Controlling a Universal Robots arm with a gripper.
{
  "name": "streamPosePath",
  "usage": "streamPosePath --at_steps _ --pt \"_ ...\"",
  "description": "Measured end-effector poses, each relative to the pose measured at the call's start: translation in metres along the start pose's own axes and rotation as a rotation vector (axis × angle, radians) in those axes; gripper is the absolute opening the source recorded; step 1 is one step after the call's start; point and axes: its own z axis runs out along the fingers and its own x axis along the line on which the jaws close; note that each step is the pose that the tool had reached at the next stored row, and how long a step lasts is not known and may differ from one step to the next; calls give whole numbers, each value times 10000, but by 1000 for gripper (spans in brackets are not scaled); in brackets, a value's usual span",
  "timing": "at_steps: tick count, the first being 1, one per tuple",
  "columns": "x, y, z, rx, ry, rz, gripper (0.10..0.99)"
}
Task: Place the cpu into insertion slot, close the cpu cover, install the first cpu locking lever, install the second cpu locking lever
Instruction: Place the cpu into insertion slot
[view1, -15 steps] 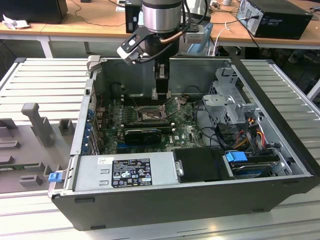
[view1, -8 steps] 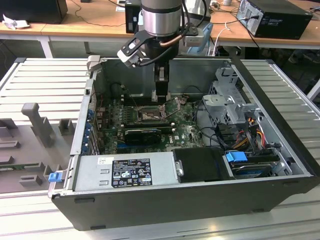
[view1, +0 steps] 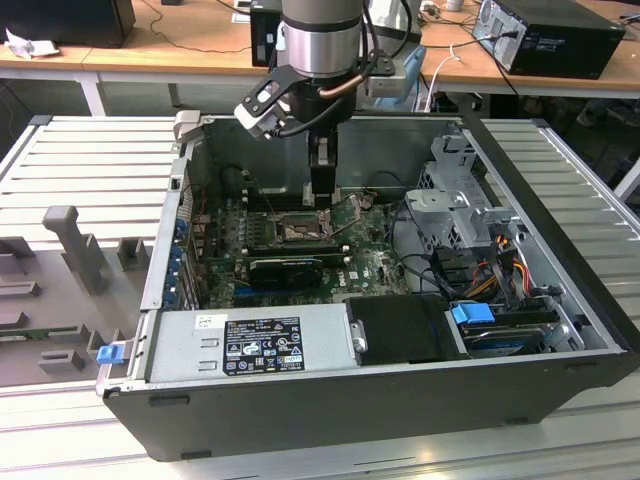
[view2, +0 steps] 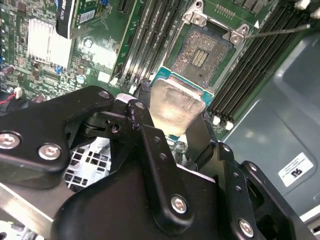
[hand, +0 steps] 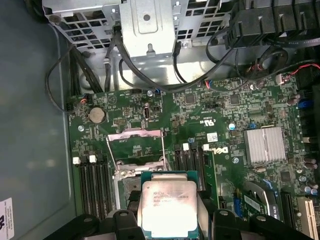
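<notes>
Close in, the gripper (view2: 175, 129) had its jaws clamped on the cpu (view2: 176, 105), pinching two opposite edges, its pale face up in both wrist views. The chip hung over the green motherboard (hand: 210, 107), just short of the insertion slot (view2: 202, 50), which lay bare. In the exterior view, the slot sat at seven o'clock from the gripper. Past it, the cpu cover (hand: 135, 133) stood flipped open, with the drive cage (hand: 150, 30) off to the right.
</notes>
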Motion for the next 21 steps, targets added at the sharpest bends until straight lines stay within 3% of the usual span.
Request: streamPosePath --at_steps 3,5,13,16,21 --pt "-1 -5 45 12 61 -735 525" --pt "-2 -14 73 14 78 -930 525" --pt "-5 -40 163 -15 81 -982 525" --pt "-10 -75 215 -12 123 -1446 525" --pt "-17 -169 294 -13 138 -1415 525"
